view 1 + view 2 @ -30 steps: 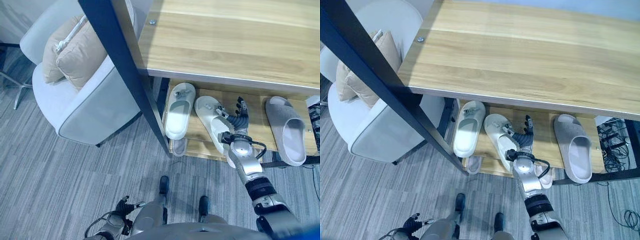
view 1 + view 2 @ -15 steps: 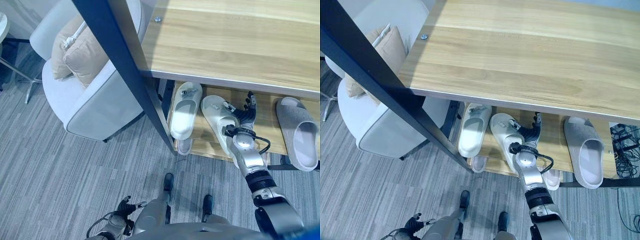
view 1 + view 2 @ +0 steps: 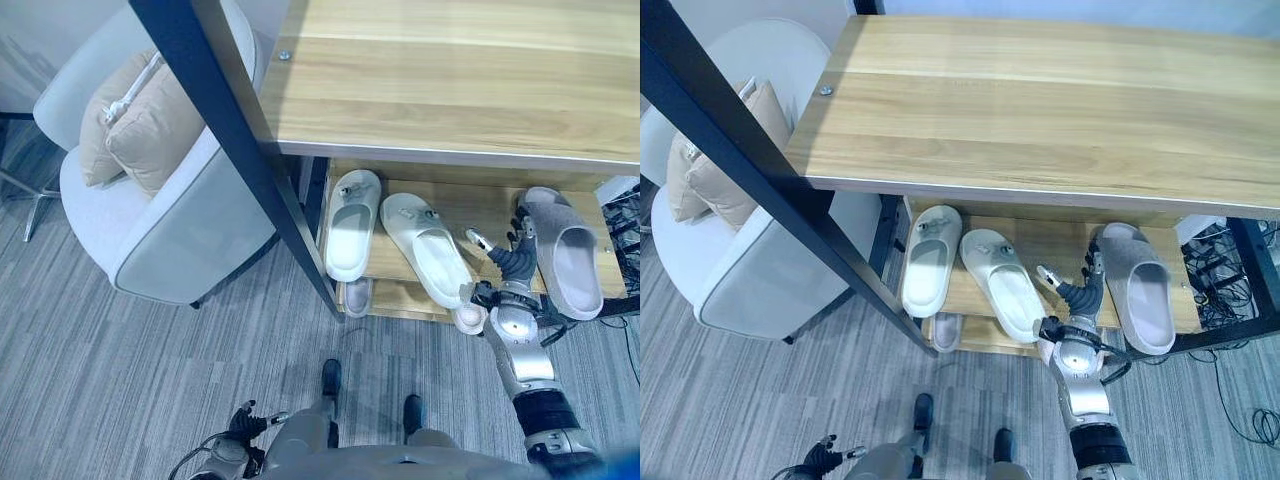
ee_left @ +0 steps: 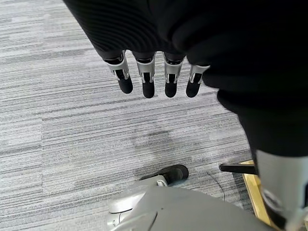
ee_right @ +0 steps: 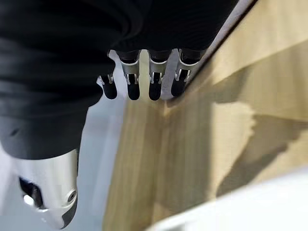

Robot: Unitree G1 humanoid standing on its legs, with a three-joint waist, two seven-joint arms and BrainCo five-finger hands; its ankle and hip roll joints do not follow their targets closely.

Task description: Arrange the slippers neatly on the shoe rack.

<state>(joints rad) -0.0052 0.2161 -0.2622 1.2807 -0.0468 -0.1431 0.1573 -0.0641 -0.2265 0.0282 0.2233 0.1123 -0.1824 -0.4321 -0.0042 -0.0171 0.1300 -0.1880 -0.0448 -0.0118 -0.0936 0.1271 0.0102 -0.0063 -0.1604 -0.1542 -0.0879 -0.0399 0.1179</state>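
Note:
On the rack's lower wooden shelf (image 3: 480, 205) lie three slippers. A white slipper (image 3: 352, 222) lies straight at the left, and a second white slipper (image 3: 428, 260) lies slanted beside it. A grey slipper (image 3: 565, 250) is at the right. My right hand (image 3: 510, 265) reaches in between the slanted white slipper and the grey one, fingers (image 5: 139, 79) straight and open, close to the grey slipper's left edge. I cannot tell if it touches. My left hand (image 3: 235, 440) hangs low over the carpet, fingers (image 4: 144, 79) relaxed and holding nothing.
A black slanted rack post (image 3: 235, 150) stands left of the slippers, under the wooden top board (image 3: 450, 90). Small slippers (image 3: 357, 295) show on a lower tier. A grey armchair (image 3: 170, 230) with beige cushions (image 3: 150, 130) stands at the left. Cables (image 3: 1240, 290) lie at the right.
My right hand has left the slanted white slipper and moved right, to the grey slipper's left edge. The camera has shifted too. The left hand is unchanged.

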